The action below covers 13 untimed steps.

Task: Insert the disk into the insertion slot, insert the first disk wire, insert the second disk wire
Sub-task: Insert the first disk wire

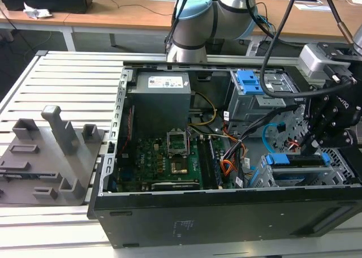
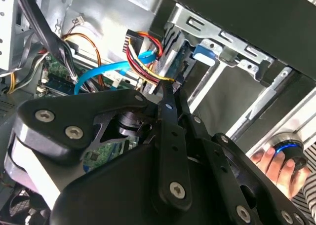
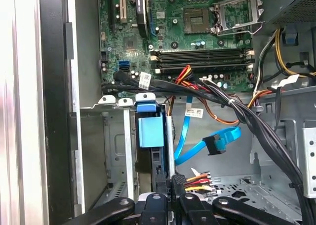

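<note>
First-wire step, likely: end effector (image 1: 310,149), 1 o'clock of the seated disk (image 1: 297,168) (exterior view), clamps the wire plug (image 3: 196,177); insertion calls for square alignment.

The exterior view looks down from high in front onto the whole open computer case (image 1: 226,213) on the slatted worktop (image 1: 68,77). The first wrist view faces into the case at close range, past the jaws, toward the motherboard (image 3: 197,32). The second wrist view sits closer, behind the gripper (image 2: 170,87), looking obliquely. Both wrist views share the blue cable (image 3: 183,136) (image 2: 98,71).
</note>
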Available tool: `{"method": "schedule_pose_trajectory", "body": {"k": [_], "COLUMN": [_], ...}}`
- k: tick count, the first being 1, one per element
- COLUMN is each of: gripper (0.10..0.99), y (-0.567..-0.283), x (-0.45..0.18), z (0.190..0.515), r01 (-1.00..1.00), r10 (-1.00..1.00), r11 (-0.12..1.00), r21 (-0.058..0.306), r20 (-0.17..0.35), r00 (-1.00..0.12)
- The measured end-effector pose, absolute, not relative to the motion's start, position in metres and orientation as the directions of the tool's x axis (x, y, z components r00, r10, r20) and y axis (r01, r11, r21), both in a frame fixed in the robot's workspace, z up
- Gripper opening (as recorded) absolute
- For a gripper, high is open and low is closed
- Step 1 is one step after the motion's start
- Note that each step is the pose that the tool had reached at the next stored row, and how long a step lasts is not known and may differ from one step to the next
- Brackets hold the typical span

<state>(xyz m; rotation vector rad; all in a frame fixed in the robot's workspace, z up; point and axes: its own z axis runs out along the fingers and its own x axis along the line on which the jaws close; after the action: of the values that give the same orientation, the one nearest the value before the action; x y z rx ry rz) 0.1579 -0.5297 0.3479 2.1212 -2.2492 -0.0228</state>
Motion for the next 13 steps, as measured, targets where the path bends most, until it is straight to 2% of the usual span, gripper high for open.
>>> {"method": "schedule_pose_trajectory", "body": {"k": [13], "gripper": [0.161], "y": [-0.5303], "x": [0.1629], "z": [0.3461], "r01": [-0.997], "r10": [-0.998], "r11": [0.059], "r21": [0.045], "r20": [0.026], "r00": [-0.058]}}
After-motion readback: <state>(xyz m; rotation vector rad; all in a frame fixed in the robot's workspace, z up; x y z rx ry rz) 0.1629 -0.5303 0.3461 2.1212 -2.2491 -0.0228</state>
